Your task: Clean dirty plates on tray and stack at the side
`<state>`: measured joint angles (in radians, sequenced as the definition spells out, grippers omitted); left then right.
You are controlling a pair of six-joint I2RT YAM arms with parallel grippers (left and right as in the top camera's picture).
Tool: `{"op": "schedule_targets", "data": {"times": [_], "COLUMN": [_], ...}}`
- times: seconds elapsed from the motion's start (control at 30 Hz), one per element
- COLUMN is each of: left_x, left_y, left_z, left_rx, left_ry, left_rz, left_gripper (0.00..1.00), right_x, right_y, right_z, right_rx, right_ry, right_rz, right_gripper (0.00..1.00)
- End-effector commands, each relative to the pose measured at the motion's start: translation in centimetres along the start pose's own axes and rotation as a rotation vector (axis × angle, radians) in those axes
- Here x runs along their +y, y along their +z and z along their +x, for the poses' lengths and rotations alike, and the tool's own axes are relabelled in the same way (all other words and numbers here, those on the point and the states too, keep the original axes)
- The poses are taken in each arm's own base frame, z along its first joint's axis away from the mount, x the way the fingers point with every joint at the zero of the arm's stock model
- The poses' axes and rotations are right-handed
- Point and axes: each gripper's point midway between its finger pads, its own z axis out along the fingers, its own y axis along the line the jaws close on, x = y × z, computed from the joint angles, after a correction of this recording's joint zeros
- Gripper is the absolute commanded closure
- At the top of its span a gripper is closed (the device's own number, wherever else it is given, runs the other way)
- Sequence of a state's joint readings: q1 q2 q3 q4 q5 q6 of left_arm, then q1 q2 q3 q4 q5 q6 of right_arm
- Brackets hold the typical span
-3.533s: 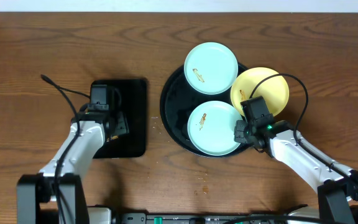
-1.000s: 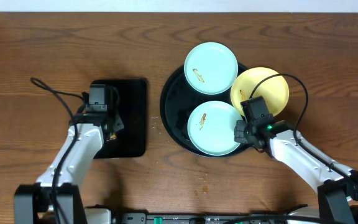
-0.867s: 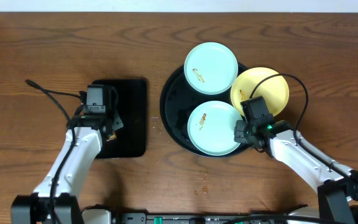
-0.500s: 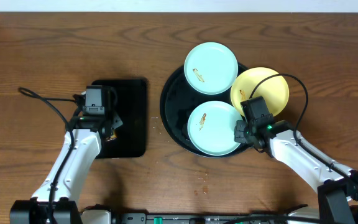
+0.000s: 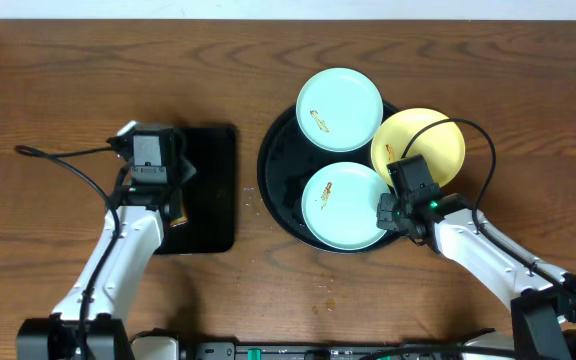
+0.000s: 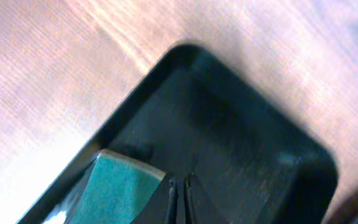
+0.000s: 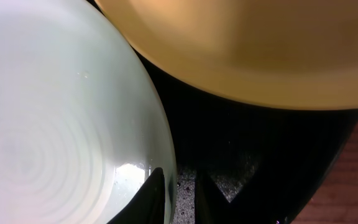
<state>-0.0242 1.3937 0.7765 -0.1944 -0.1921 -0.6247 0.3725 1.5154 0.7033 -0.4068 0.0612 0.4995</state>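
Over the glossy round black tray, your right claw straddles the rim of the nearer pale aqua plate.
Its gap is narrow; you cannot tell whether it grips.

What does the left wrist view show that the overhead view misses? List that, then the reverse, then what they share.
Left wrist only: the left end effector with its tips nearly together just beside the teal sponge.
Overhead only: two aqua plates and a yellow plate resting on the round tray, and the right arm reaching to them.
Both: the small rectangular tray with the sponge lying in it, partly hidden in the overhead view, the round tray, just its edge in the left wrist view, and the wooden table.
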Motion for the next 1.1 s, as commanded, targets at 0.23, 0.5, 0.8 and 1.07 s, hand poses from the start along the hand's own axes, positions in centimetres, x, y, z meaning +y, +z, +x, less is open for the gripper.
{"op": "schedule_targets", "data": {"times": [0.23, 0.5, 0.8, 1.07], "left_x": [1.9, 1.6, 0.9, -0.9], "left_y": [3.9, 4.0, 3.5, 2.3], "left_z": [0.6, 2.2, 4.8, 6.4], "left_rx": [-0.022, 0.056, 0.195, 0.3], "left_ry": [-0.007, 0.003, 0.007, -0.005], "left_rz": [-0.137, -0.113, -0.048, 0.06], "left_gripper": [0.92, 0.93, 0.92, 0.92], "right_x": [-0.3, -0.3, -0.3, -0.3], "right_y": [0.2, 0.2, 0.2, 0.2], "right_z": [0.4, 0.4, 0.4, 0.4], "right_rx": [0.008, 0.007, 0.007, 0.007], "right_ry": [-0.016, -0.016, -0.016, -0.016], "right_rz": [0.02, 0.021, 0.02, 0.02], "right_gripper": [0.85, 0.85, 0.85, 0.85]}}
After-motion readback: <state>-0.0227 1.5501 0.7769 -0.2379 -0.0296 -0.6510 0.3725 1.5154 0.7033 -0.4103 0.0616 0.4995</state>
